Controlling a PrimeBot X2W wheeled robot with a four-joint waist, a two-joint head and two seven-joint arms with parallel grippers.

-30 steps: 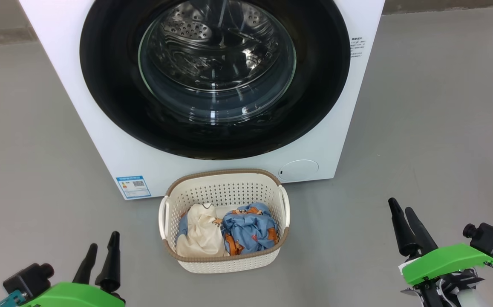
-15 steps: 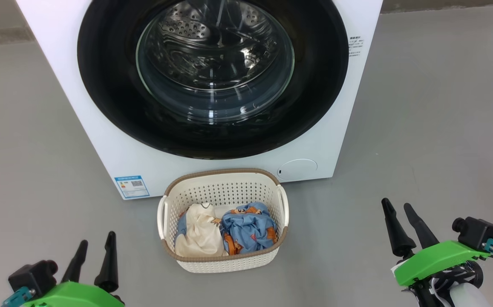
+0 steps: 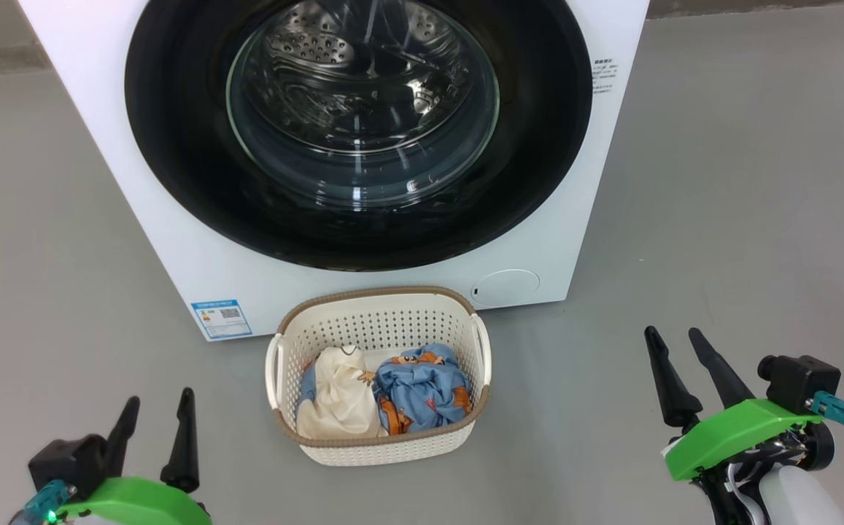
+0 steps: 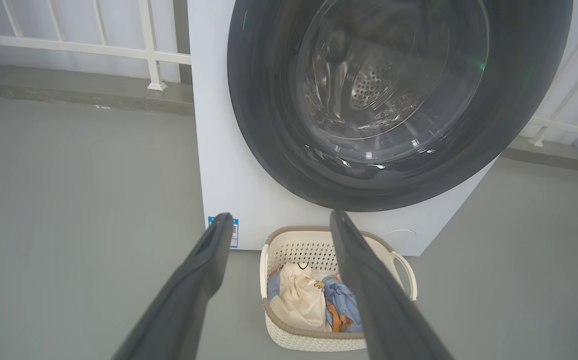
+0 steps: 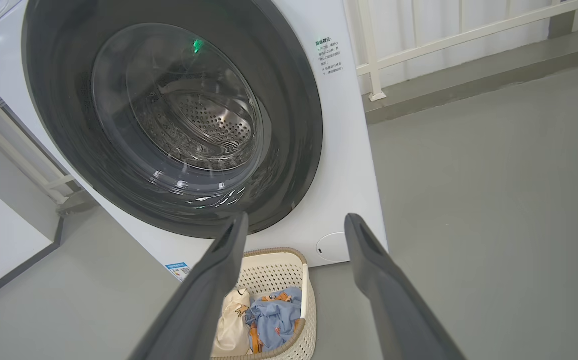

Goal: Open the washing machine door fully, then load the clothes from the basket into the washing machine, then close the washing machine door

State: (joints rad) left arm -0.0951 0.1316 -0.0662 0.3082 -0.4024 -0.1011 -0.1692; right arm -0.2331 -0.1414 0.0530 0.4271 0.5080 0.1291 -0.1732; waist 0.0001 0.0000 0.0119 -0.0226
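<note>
Standing shut on the washing machine (image 3: 173, 255), the washing machine door (image 3: 360, 124) faced the basket (image 3: 381, 295), which held the clothes (image 3: 385, 394) on the floor just before it. The left gripper (image 3: 160, 398) and right gripper (image 3: 673, 333) hovered nearer, either side, fingers spread, empty.

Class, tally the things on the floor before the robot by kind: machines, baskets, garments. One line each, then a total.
washing machine: 1
basket: 1
garments: 2, the cream-white garment and the blue printed garment
Total: 4
</note>
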